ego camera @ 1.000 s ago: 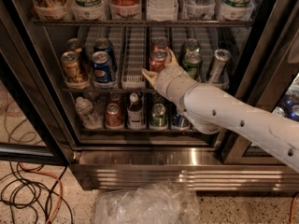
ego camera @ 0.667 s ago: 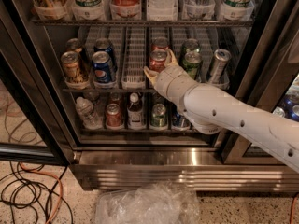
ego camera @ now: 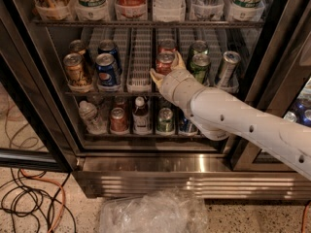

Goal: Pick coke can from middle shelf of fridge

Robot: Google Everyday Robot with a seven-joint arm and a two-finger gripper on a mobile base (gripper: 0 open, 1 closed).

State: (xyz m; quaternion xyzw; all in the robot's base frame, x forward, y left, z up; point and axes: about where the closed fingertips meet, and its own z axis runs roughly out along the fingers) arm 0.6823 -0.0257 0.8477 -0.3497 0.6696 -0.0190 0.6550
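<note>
The coke can (ego camera: 165,61), red with a silver top, stands at the front of a lane on the middle shelf (ego camera: 112,93) of the fridge (ego camera: 146,165). A second red can (ego camera: 167,44) stands behind it. My gripper (ego camera: 166,68) reaches in from the right on the white arm (ego camera: 243,123). It is closed, with one finger to the left of the coke can and the other to its right. The lower part of the can is hidden by the gripper.
A blue Pepsi can (ego camera: 107,69) and brown cans (ego camera: 75,69) stand to the left, green cans (ego camera: 199,64) and a silver can (ego camera: 227,64) to the right. Cans and a few bottles fill the lower shelf (ego camera: 141,115). A plastic bag (ego camera: 153,212) and cables (ego camera: 29,198) lie on the floor.
My gripper has closed around the coke can. The can has not moved.
</note>
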